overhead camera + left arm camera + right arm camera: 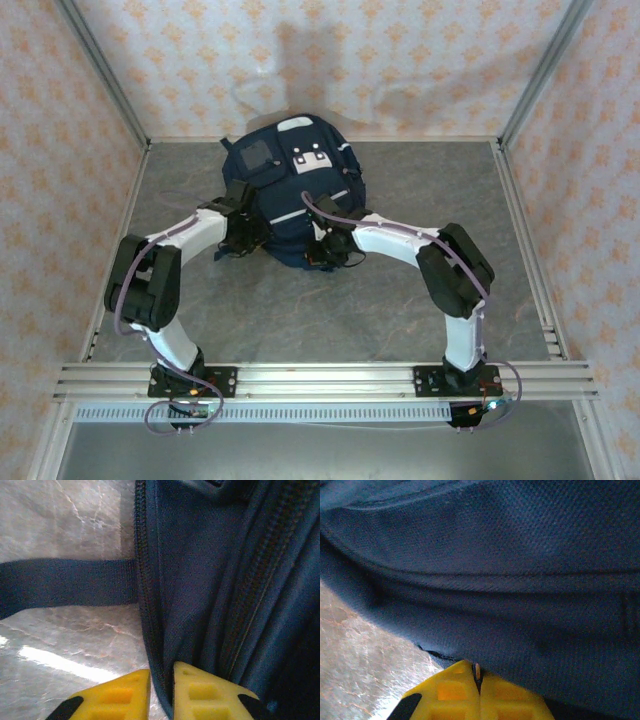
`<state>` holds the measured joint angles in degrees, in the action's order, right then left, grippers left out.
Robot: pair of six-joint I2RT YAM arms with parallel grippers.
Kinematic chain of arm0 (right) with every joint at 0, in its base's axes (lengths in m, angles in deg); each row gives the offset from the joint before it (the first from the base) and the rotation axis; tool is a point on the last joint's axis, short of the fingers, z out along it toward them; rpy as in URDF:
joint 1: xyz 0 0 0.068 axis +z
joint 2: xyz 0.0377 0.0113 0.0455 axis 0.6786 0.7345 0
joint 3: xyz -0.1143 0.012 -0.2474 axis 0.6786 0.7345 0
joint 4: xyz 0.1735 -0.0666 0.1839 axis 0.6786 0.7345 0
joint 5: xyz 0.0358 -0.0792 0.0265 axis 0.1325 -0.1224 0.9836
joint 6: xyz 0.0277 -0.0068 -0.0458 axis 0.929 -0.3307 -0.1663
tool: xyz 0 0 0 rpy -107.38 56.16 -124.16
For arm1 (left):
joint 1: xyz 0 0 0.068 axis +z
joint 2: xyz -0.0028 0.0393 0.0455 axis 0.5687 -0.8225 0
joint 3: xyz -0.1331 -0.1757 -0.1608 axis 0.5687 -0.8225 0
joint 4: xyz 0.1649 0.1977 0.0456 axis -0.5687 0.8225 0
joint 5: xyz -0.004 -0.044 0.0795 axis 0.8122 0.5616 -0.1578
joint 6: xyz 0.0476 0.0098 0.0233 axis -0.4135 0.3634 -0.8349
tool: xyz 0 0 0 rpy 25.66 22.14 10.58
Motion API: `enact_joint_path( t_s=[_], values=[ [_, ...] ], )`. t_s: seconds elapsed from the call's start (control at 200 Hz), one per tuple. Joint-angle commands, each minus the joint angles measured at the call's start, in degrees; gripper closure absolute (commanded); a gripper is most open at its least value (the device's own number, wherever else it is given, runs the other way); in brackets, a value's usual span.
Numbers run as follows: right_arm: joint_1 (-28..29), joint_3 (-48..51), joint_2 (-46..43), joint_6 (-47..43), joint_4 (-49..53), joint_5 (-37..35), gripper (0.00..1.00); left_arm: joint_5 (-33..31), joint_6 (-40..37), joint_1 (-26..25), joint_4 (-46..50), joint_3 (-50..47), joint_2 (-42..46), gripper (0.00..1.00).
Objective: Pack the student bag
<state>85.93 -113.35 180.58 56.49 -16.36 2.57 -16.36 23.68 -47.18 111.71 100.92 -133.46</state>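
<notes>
The student bag, navy with white stripes and patches, lies flat at the back middle of the table. My left gripper is at its near left edge. In the left wrist view the yellow fingertips stand a little apart, open, with the bag's zippered side seam running down between them. My right gripper is at the bag's near edge. Its tips are shut on a small tan tab, with the bag's fabric right above them.
A navy webbing strap runs from the bag's side across the grey marbled table. Patterned walls close in the back and both sides. Bare tabletop lies between the bag and the arm bases.
</notes>
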Motion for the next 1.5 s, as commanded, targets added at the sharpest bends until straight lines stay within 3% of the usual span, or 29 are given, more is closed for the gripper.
enact_joint_path(
  t_s=[0.0,0.125,0.255,0.415,0.57,1.076,1.491],
  values=[
    [-0.31,0.88,3.17,5.36,-0.23,-1.3,1.0,0.44,5.18,-0.41,2.46,-4.52,5.44,0.68],
    [-0.34,1.47,2.89,5.99,-0.8,-1.45,1.0,3.02,15.08,-4.15,-3.34,-10.08,9.18,0.55],
    [-0.31,1.65,2.91,6.1,-1.24,-1.57,1.0,3.3,20.36,-7.96,-5.9,-9.68,9.31,0.52],
    [-0.35,1.61,3.24,6.64,-1.86,-1.13,1.0,2.53,20.9,-9.11,-5.24,-6.71,7.03,0.53],
    [-0.31,1.4,3.29,6.13,-1.48,-1.07,1.0,2.88,22.18,-9.22,-7.14,-6.57,7.45,0.61],
    [-0.39,0.64,4.62,5.41,-0.81,-0.35,1.0,4.16,23.58,-9.2,-10.51,-5.03,7.22,0.63],
    [-0.4,0.43,5.62,5.74,-1.43,0.28,1.0,4.56,22.46,-9.2,-12.74,-3.45,-0.74,0.56]
  ],
)
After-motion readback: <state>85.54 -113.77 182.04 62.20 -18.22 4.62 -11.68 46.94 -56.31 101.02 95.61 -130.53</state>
